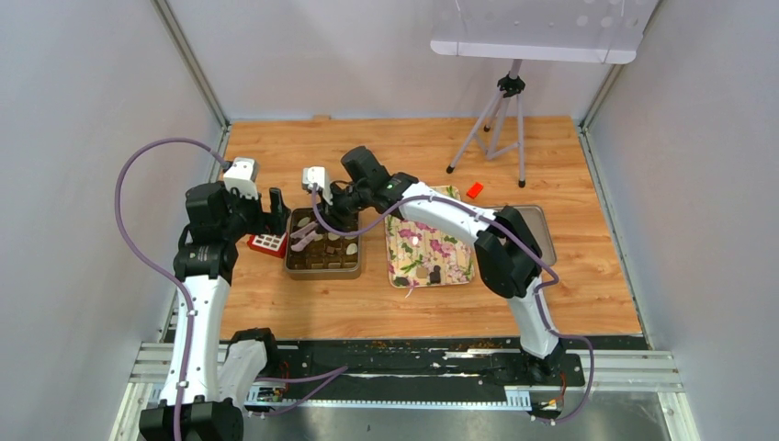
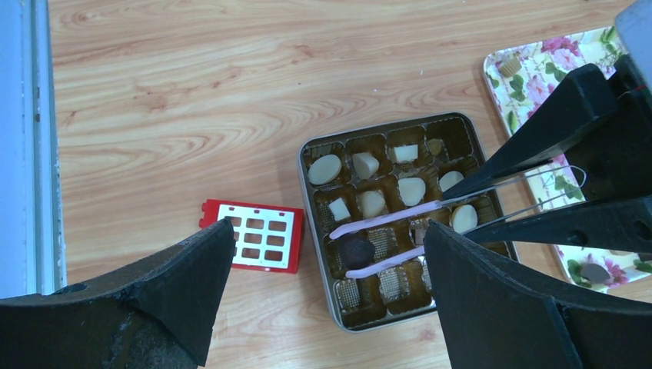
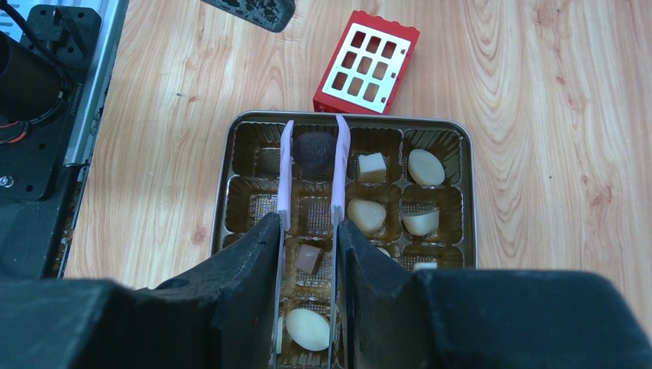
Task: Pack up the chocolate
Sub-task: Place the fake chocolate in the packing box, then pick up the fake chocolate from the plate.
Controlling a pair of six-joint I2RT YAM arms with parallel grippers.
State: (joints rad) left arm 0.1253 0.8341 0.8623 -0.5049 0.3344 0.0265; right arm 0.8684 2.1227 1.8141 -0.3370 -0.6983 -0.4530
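Note:
A metal tin [image 1: 321, 274] with a brown compartment liner holds several cream chocolates [image 3: 425, 167] and a brown square one [image 3: 307, 259]. My right gripper [image 1: 333, 216] [image 3: 307, 223] is shut on pink-tipped tweezers [image 3: 286, 177] [image 2: 384, 219]. Their tips flank a round dark chocolate [image 3: 314, 150] [image 2: 357, 250] in a compartment of the row nearest the red grid block. I cannot tell whether it rests there. More pieces [image 1: 418, 266] lie on the floral tray [image 1: 459, 266]. My left gripper [image 1: 276, 216] [image 2: 329, 231] is open and empty above the tin's left edge.
A red block with a white grid [image 1: 267, 243] [image 2: 257, 234] [image 3: 367, 63] lies just left of the tin. A small red block [image 1: 474, 190], a tripod [image 1: 501, 119] and a grey metal lid [image 1: 542, 230] are at the back right.

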